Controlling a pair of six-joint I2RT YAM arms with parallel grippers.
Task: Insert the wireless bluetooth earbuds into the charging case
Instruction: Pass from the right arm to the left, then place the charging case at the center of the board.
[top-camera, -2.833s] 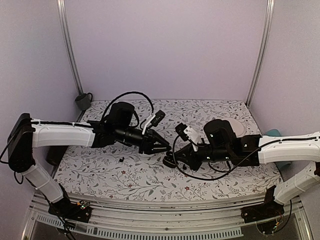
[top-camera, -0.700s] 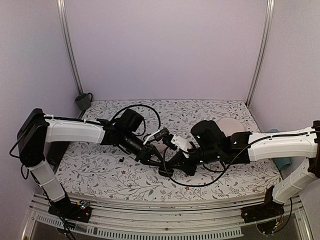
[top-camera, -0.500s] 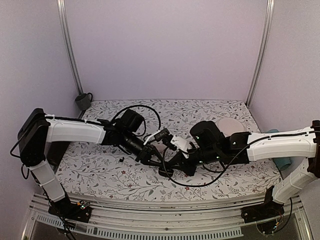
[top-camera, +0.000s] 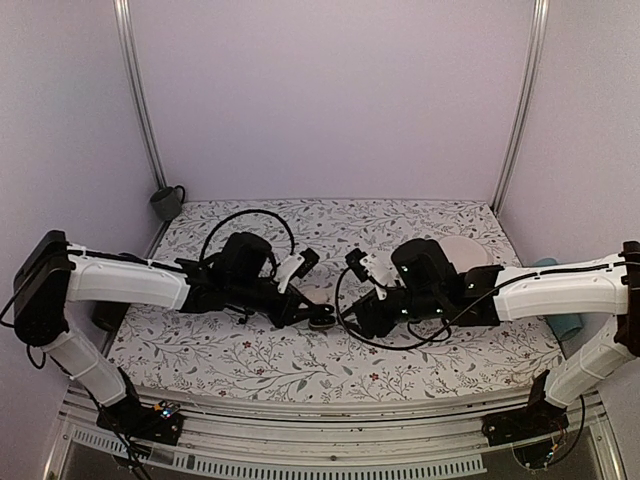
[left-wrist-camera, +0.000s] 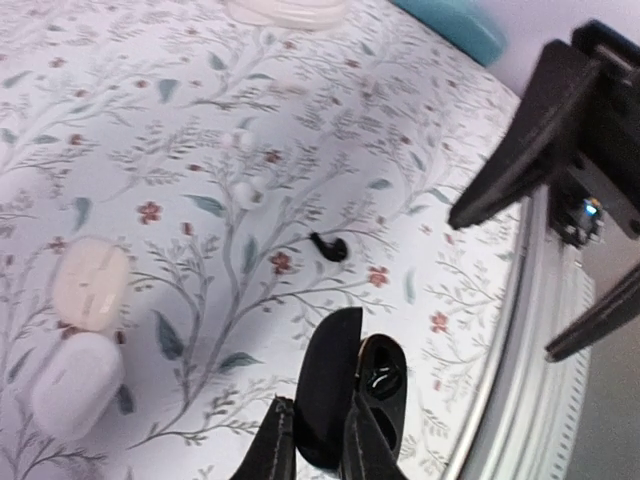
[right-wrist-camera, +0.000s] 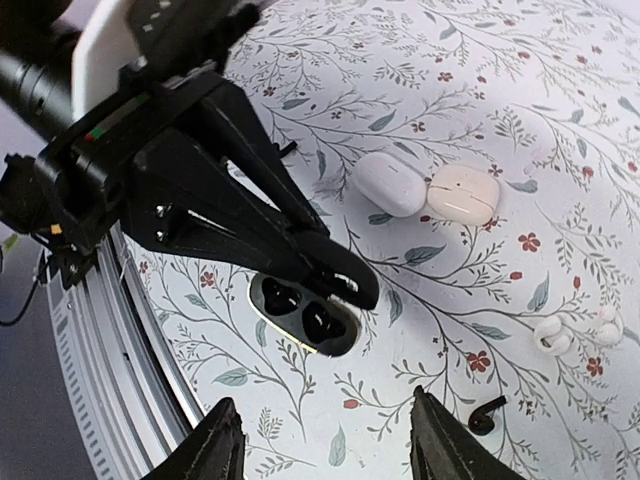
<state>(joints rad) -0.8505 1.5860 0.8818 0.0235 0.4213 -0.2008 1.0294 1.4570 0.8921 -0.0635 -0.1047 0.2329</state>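
The black charging case (right-wrist-camera: 300, 312) is held open above the floral cloth, and both of its wells look empty. My left gripper (left-wrist-camera: 320, 420) is shut on the case's raised lid (left-wrist-camera: 330, 385), with the case base (left-wrist-camera: 381, 375) beside it. In the top view this grip is at mid-table (top-camera: 318, 318). My right gripper (right-wrist-camera: 328, 445) is open just in front of the case, touching nothing, and it sits right of the case (top-camera: 352, 310). One black earbud (right-wrist-camera: 487, 415) lies loose on the cloth (left-wrist-camera: 328, 246). I see a second black earbud.
Two white pebble cases (right-wrist-camera: 390, 183) (right-wrist-camera: 463, 193) and two small white earbuds (right-wrist-camera: 548, 338) (right-wrist-camera: 605, 325) lie beyond the black case. A white round dish (top-camera: 462, 250) and a teal object (top-camera: 548, 266) are at the back right. The table's front rail (right-wrist-camera: 100, 330) is close.
My right gripper has opened. The left gripper has shut on the lid and has shifted slightly left with the case.
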